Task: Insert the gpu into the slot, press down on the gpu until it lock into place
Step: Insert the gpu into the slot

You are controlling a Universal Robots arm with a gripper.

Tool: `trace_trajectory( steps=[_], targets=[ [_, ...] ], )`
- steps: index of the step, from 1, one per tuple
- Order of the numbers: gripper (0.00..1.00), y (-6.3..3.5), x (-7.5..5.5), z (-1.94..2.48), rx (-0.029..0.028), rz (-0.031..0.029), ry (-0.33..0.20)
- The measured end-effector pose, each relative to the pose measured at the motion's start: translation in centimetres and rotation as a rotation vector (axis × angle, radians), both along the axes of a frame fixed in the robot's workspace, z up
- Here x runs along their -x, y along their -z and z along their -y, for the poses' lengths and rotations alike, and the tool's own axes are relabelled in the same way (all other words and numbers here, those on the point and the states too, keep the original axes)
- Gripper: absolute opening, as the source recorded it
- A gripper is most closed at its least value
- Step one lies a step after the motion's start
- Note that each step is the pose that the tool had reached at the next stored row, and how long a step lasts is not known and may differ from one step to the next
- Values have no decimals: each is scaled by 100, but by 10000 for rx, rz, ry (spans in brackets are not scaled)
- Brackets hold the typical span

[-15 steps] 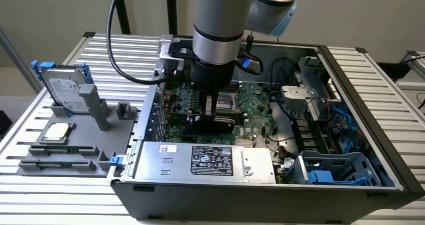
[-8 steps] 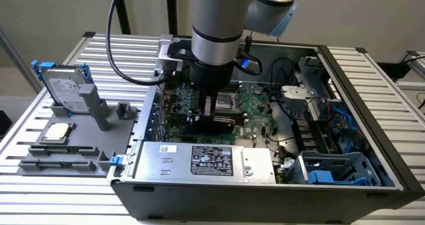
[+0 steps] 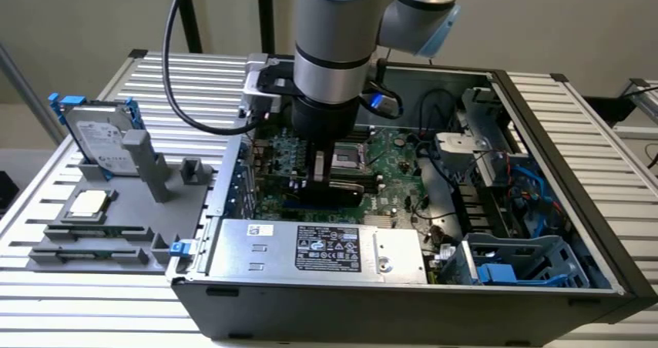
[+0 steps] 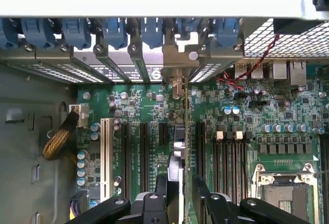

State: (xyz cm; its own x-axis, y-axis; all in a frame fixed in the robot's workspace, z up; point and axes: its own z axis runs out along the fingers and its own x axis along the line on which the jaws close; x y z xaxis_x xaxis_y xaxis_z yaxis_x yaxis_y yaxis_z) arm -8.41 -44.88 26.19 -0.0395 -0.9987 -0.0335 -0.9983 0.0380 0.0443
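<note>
End effector [image 4: 180, 182] clamped on gpu [image 4: 178, 144] from both sides. Card stands on edge over motherboard [image 4: 288, 106] between black sockets [image 4: 145, 149], its metal bracket [image 4: 180, 62] against rear wall of computer case [image 3: 411, 306]. Seating underneath hidden. Case sits on slatted tabletop [image 3: 92, 317].

On the exterior view the arm [image 3: 329, 48] blocks my line to the board beneath it. On the wrist view I get the gpu [image 4: 176, 147] edge-on, faces hidden; I can't tell whether it's seated in the slot. The gripper [image 4: 180, 183] is cut off by the frame edge. The print on the power supply [image 3: 246, 244] is too small to read.
</note>
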Motion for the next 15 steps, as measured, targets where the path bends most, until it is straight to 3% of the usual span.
trace_trajectory(
  steps=[5, 6, 15],
  targets=[
    [32, 5, 4, 0, 5, 0, 0],
    [26, 6, 5, 0, 6, 0, 1],
    [26, -18, 4, 0, 4, 1, 1]
  ],
)
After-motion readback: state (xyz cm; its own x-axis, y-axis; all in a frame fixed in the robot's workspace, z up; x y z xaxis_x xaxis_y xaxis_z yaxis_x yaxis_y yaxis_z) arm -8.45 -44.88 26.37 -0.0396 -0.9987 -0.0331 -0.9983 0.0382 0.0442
